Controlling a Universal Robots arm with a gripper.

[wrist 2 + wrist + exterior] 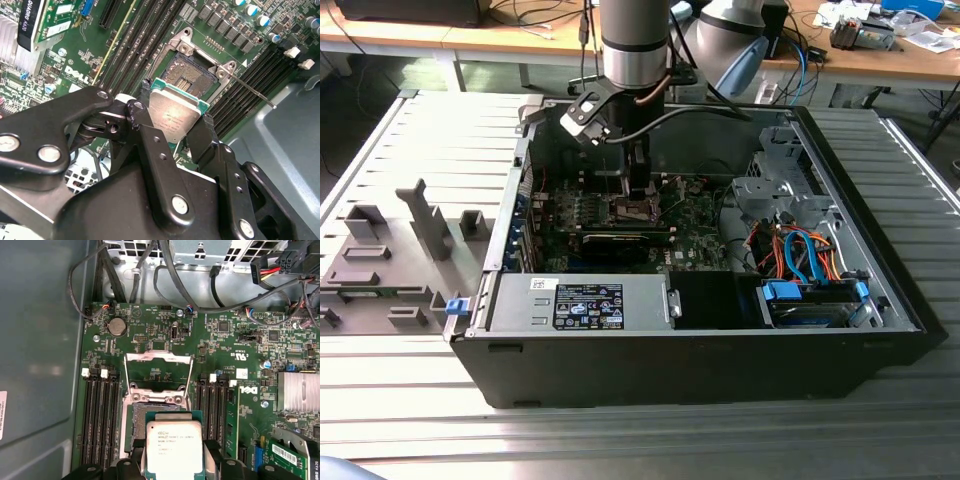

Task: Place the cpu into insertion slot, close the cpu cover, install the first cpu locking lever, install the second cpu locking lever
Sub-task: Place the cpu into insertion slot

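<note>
The cpu [172, 114] is held clamped by the gripper [174, 120], with the insertion slot [192, 75] exposed just beneath; beyond it, the raised cpu cover [157, 371] is caught in the first wrist view.

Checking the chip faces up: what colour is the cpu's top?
The cpu top is silver-grey, green-edged; best in the first wrist view.

Bright even light, soft shadows, faint glare
</note>
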